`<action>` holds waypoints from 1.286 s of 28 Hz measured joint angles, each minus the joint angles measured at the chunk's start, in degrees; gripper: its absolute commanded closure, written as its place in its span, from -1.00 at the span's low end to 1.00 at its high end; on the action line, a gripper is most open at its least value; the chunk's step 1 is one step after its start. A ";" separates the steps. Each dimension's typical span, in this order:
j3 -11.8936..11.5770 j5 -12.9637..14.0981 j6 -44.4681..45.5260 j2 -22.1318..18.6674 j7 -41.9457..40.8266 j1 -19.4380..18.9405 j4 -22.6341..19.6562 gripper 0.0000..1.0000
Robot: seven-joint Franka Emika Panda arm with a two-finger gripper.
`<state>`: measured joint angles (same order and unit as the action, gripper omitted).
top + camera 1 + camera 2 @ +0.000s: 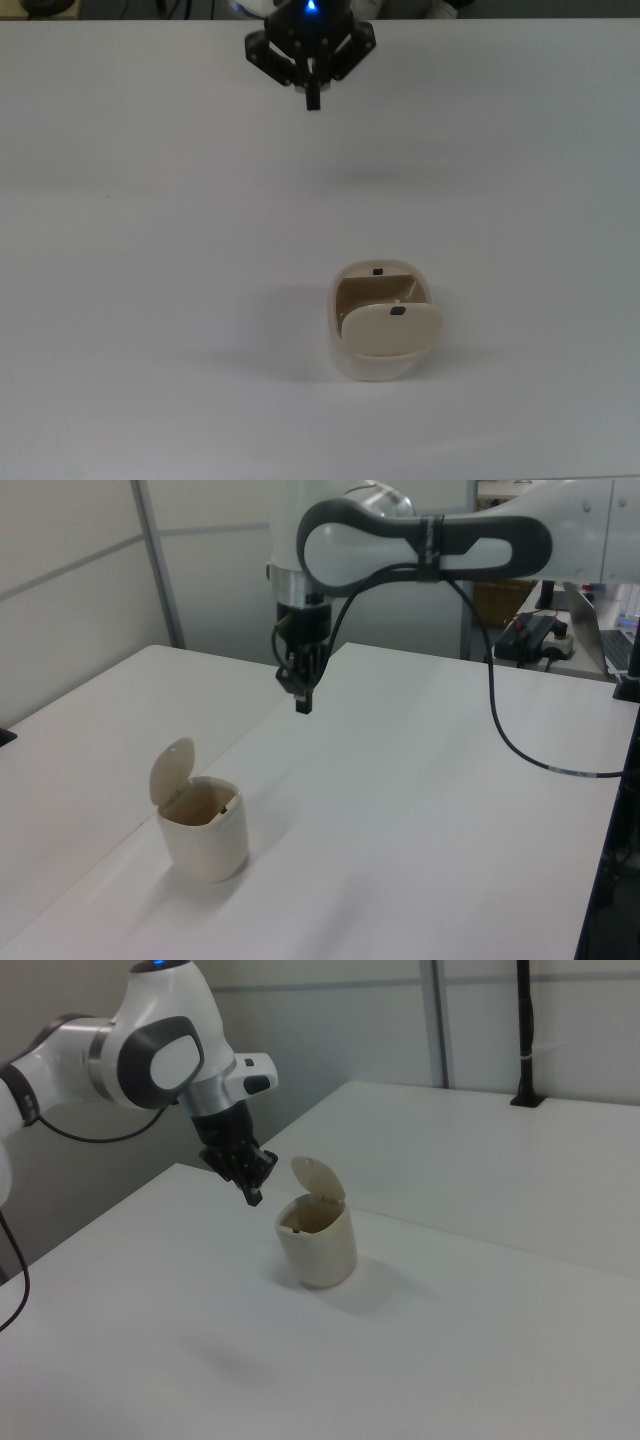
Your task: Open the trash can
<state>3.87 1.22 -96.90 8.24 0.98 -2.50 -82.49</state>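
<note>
With the trash can point(203, 835) lid point(170, 770) standing open at lower left, the gripper point(302, 702), fingers closed on nothing, should clear away without brushing it.

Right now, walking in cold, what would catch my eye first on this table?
Probably the small cream trash can standing alone on the white table, its lid flipped upright. Then the robot's black gripper, hanging in the air well away from the can, fingers pinched together, holding nothing.

A robotics lab: a white table point(420, 810), grey partition panels point(90, 590), and cabled equipment point(535, 635) behind.
</note>
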 measured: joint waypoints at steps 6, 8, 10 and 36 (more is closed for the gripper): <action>-0.17 0.00 2.94 -2.77 -0.43 1.57 -1.48 1.00; -0.22 0.00 3.37 -3.78 -0.45 1.97 -2.27 1.00; -0.24 0.00 3.77 -5.12 -0.50 2.49 -3.32 0.85; -0.31 -2.20 5.14 -7.88 -0.71 3.48 -6.02 -1.00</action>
<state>3.57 -0.98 -91.76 0.36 0.26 0.98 -88.51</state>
